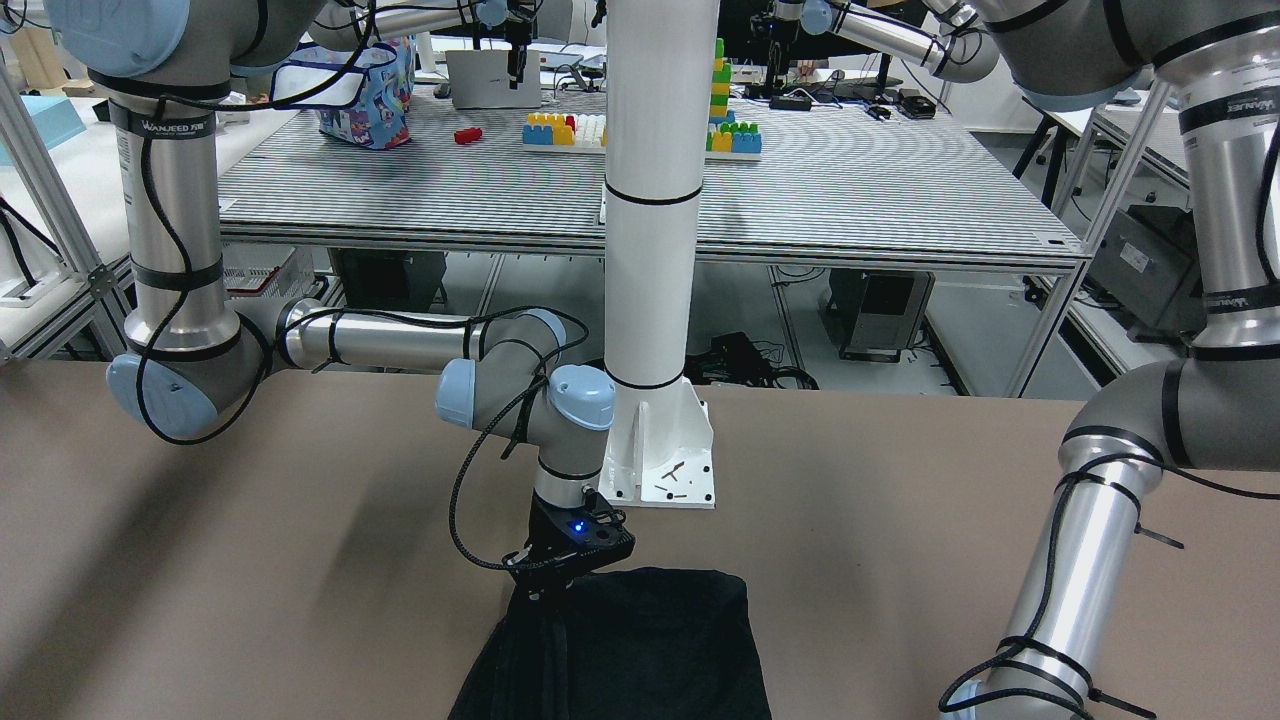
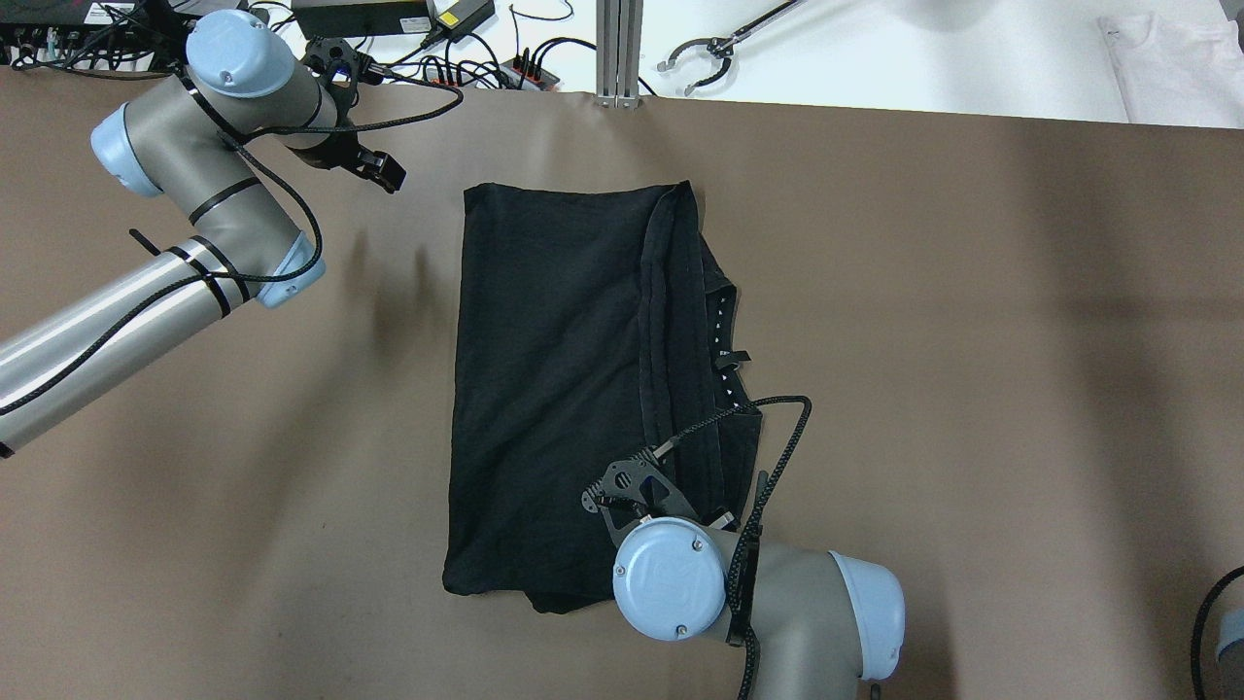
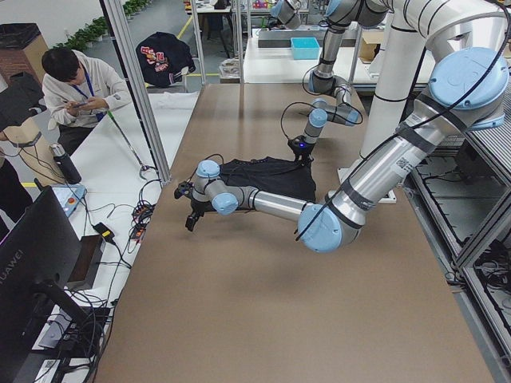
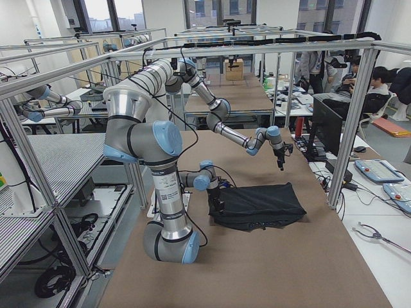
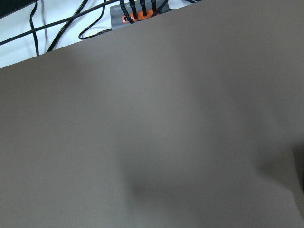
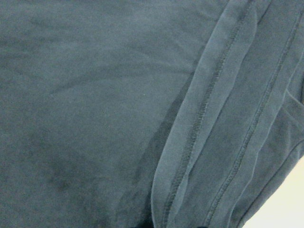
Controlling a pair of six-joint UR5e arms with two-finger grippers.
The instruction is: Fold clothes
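In the overhead view, the left gripper [image 2: 387,175] hangs over bare brown table [image 2: 972,340] at upper left, well apart from the garment. Whether its jaws are released or clenched cannot be told, and only tabletop and a few cables are shown by its wrist camera.

At the centre of the frame the black cloth [image 2: 544,369] is laid out as a tall, matte rectangle. Its left two-thirds are seen flat and smooth. Right of centre a stitched hem is run from top to bottom, and beyond it looser layers are bunched along the right edge, marked by a short row of pale dots and a small tab. In the right wrist view the hem bands are shown close up, each with a line of stitching, against blue-grey fabric.

At lower centre of the front-facing view the right gripper [image 1: 532,582] is partly open and closing over the black cloth, which lies flat on the table beneath it. The white pillar [image 1: 645,200] is seen just behind it.

Lettering reading "REALMAN" is carried on the upright section of the right arm [image 1: 165,200]. In the left-side view, "HUAWEI" is printed on the back of a monitor [image 3: 32,271] at lower left.
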